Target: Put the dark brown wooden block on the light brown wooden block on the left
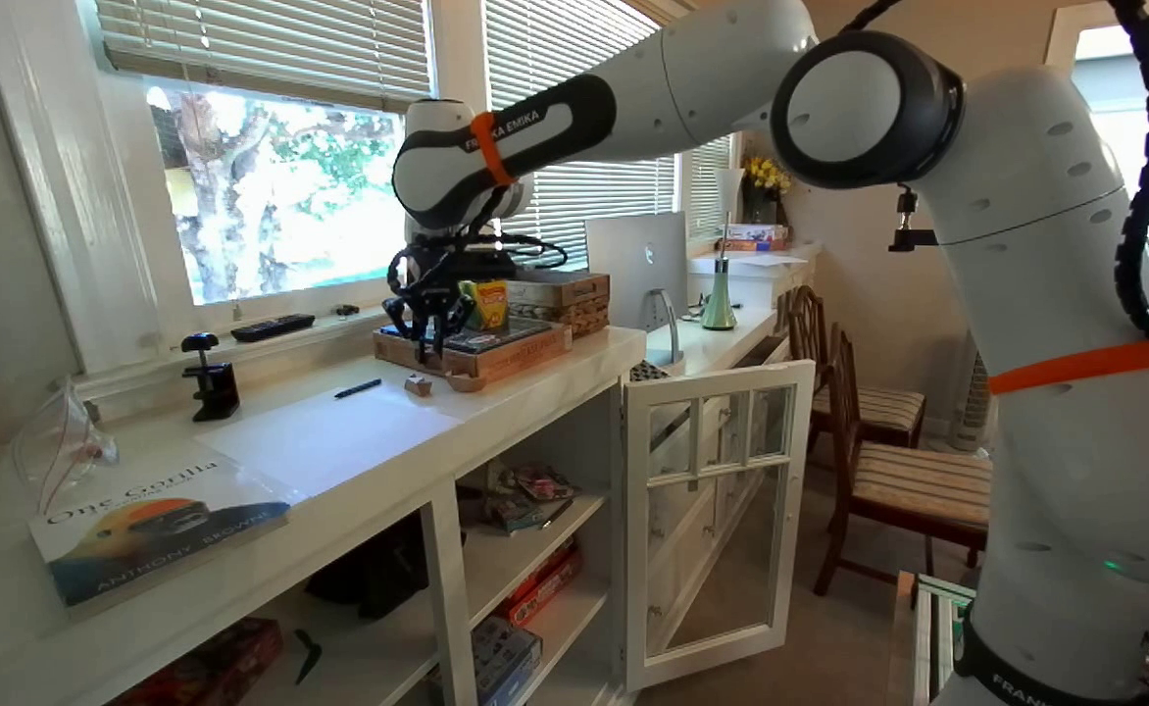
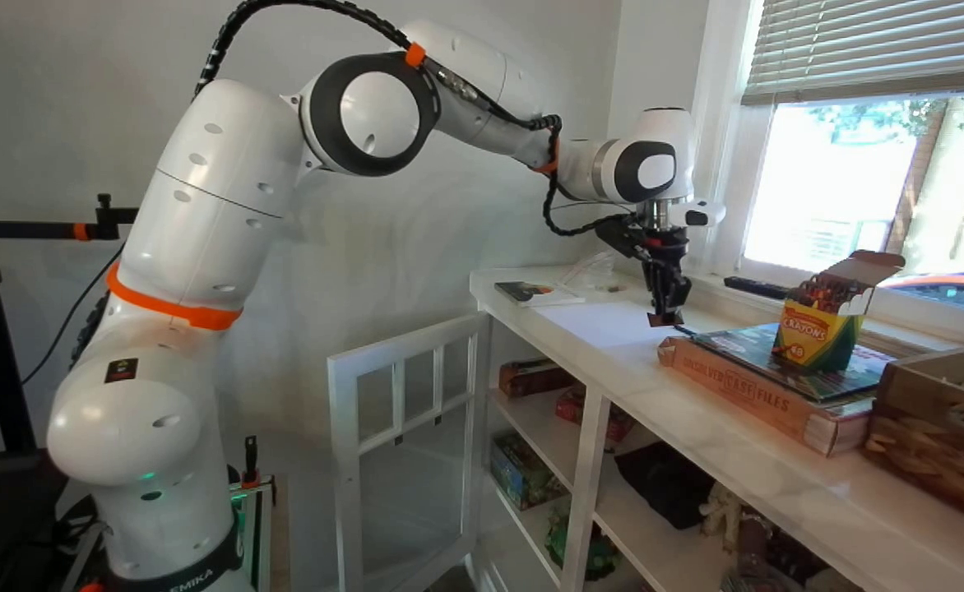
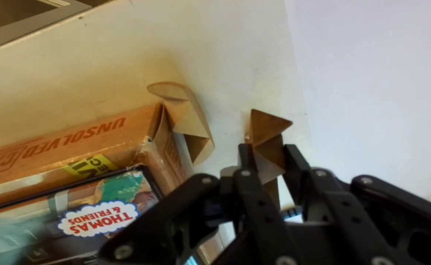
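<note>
Wrist view | gripper (image 3: 267, 151) held dark brown wooden block (image 3: 270, 127), back from front edge of counter (image 3: 230, 55) | likely light, stiff; opposite flat sides seemed best hold

Home interior: striped-seat chairs (image 1: 918, 480), yellow flowers (image 1: 767, 176), window blinds (image 1: 280, 44), crayon box (image 2: 813, 335).

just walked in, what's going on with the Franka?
The Franka arm has its end effector closed on the dark brown wooden block. A light brown wooden block lies beside the Unsolved Case Files box; the dark one isn't on it yet. Can't tell whether the held block is clear of the counter.
</note>
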You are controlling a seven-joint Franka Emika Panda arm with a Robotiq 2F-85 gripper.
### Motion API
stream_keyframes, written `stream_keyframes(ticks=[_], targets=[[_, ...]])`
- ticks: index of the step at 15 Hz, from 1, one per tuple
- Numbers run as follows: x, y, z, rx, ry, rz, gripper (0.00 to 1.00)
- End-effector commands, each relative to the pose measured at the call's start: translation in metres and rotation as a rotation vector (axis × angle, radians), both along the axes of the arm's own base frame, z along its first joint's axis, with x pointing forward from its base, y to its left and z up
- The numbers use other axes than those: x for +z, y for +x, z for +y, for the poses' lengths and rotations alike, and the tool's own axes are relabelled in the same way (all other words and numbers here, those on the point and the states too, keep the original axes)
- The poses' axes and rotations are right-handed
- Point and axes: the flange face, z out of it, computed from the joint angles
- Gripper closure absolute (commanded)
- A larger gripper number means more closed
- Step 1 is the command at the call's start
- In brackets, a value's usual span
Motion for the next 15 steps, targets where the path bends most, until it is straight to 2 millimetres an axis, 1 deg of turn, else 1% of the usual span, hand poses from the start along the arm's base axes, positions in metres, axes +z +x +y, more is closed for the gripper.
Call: stream_keyframes(ticks=[1,7,15], targets=[[-0.004,0.014,0.007,0.023,0.007,-0.022,0.94],[-0.012,0.027,0.007,0.069,-0.026,-0.027,0.94],[-0.021,0.038,0.006,0.082,-0.043,-0.027,0.94]])
